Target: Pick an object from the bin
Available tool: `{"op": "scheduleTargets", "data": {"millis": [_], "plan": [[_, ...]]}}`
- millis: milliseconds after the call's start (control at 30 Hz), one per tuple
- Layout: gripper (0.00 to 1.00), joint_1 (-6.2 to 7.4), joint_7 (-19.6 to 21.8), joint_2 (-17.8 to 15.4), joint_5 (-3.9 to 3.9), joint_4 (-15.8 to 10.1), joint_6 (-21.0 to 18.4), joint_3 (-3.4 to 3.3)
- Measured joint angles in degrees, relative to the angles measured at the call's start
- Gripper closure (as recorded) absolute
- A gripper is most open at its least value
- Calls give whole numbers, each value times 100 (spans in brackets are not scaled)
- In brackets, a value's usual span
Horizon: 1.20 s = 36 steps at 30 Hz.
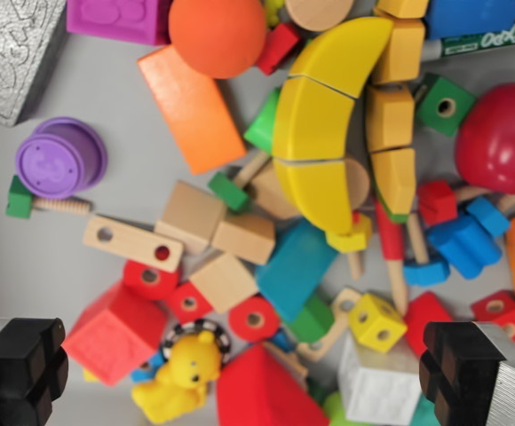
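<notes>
Your end effector (244, 371) is hovering with fingers spread; the red block (115, 333) is looking light, rigid: grip its flat sides.

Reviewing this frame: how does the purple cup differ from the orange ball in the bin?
The purple cup is a hollow round cup lying with raised marks on its visible circular face; the orange ball is a smooth plain sphere. The purple cup lies apart on bare bin floor at the wrist view's left, while the orange ball sits at the top edge, touching other toys and partly cropped. The orange ball looks larger. Both look round and single-coloured.
</notes>
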<state>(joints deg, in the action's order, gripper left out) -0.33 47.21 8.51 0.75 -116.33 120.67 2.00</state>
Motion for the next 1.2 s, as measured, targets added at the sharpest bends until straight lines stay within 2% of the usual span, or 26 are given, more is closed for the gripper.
{"op": "scheduleTargets", "data": {"millis": [767,1200], "plan": [[0,255,-283,214,-51,-470,775,163],[0,437,-466,457,-127,-705,1318,284]]}}
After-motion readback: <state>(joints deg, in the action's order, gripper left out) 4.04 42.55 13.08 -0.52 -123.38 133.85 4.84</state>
